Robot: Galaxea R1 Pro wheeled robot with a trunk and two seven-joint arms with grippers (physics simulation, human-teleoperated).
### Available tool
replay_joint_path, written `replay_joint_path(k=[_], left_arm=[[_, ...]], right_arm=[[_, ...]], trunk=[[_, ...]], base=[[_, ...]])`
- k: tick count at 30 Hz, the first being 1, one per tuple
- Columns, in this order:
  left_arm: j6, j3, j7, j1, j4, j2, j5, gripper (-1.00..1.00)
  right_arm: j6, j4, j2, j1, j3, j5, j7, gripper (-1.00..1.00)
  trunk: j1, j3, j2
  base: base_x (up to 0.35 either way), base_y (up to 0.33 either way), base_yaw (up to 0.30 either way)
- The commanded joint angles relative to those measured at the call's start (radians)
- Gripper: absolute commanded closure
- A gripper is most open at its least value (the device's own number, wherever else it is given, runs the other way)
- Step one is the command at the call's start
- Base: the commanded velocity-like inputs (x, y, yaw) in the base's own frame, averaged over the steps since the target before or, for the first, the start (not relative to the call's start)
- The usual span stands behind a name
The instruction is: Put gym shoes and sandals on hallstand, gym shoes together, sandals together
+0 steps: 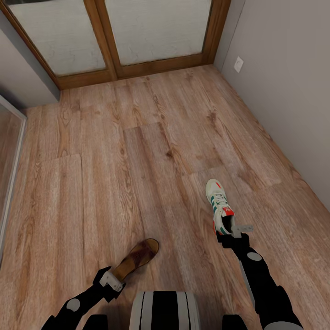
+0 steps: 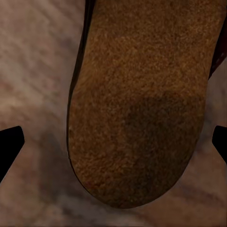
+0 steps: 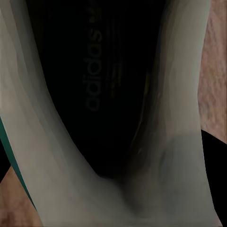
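One gym shoe, white with green stripes and a red heel, points away from me at the right of the corridor floor. My right gripper is shut on its heel. In the right wrist view the shoe's dark inside and pale heel collar press right up to the camera. One brown sandal lies lower left, toe pointing up and right. My left gripper is open at its heel. In the left wrist view the tan insole sits between the black fingertips, with a gap on each side.
A wood-framed glass door closes the far end of the corridor. A grey wall with a white socket runs along the right. A mirrored panel stands at the left edge.
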Motion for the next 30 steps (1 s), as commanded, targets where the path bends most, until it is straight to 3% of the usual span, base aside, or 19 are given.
replay_joint_path(k=[1,23,24,30], left_arm=[[-0.006,0.008,-0.006,-0.001,0.000,-0.002,-0.009,-1.00],[-0.005,0.007,-0.006,-0.001,0.000,-0.001,-0.011,-1.00],[-0.005,0.008,-0.006,-0.002,0.000,-0.001,-0.011,1.00],[-0.006,0.009,-0.006,-0.002,-0.002,0.000,-0.007,1.00]], right_arm=[[0.004,-0.002,0.001,0.000,-0.004,0.010,0.009,1.00],[0.004,-0.002,0.001,0.000,-0.004,0.010,0.009,1.00],[0.004,-0.002,0.001,0.000,-0.004,0.010,0.009,1.00],[0.004,-0.002,0.001,0.000,-0.004,0.010,0.009,1.00]], trunk=[[0.000,-0.001,0.000],[0.000,-0.001,0.000],[0.000,-0.001,0.000],[0.000,-0.001,0.000]], base=[[0.146,-0.083,0.000],[0.022,-0.013,0.000],[0.000,0.000,0.000],[0.000,0.000,0.000]])
